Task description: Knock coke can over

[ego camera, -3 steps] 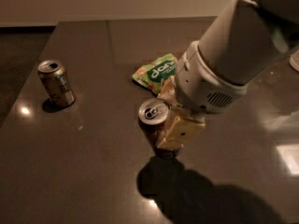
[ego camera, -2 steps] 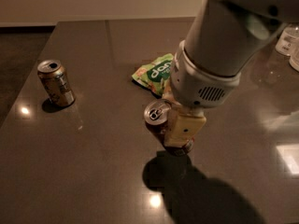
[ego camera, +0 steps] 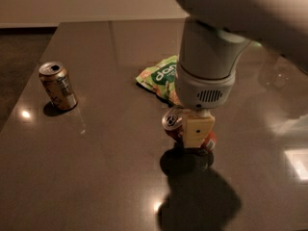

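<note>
The coke can [ego camera: 173,121] is dark red with a silver top. It sits near the middle of the dark table [ego camera: 96,167] and is tilted, with its top facing left and up and its red base [ego camera: 210,141] showing to the right. My gripper [ego camera: 196,141] hangs from the big white arm straight over the can. Its cream-coloured tip is in front of the can's body and hides most of it. The gripper touches the can or is very close to it.
A tan-gold can [ego camera: 57,85] stands upright at the left of the table. A green snack bag [ego camera: 161,76] lies just behind the coke can. A faint clear object [ego camera: 279,73] sits at the right. The table's left edge runs near the tan-gold can.
The arm has swung left and come more upright over the coke can. The can stood upright with its top facing up. It now leans over, with its top facing left.
</note>
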`<state>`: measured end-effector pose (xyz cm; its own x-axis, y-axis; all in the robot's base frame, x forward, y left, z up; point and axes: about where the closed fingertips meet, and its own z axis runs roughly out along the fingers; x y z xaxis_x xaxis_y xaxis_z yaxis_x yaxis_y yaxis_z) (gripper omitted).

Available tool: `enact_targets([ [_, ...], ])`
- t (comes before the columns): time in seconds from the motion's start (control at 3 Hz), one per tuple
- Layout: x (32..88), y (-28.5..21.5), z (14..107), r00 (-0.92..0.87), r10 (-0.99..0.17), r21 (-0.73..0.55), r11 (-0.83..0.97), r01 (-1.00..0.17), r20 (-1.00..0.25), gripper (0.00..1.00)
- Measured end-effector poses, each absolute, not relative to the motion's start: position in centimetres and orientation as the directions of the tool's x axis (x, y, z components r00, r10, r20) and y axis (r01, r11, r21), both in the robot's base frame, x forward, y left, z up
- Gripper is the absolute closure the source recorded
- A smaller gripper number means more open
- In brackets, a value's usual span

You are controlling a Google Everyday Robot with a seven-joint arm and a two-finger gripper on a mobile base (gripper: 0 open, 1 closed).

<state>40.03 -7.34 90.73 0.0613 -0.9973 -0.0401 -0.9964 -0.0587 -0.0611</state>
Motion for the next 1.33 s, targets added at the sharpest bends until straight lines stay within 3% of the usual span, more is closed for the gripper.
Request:
enact_targets([
  [0.67,40.64,-8.03,89.01,0.051,-0.995,-0.086,-0.058,-0.995,0.083,0.15],
  [1.0,40.83,-7.76,89.19,0.053,-0.996,-0.1,-0.06,-0.993,0.073,0.0],
  [1.33,40.83,-7.75,89.19,0.053,-0.996,-0.1,-0.06,-0.993,0.073,0.0],
])
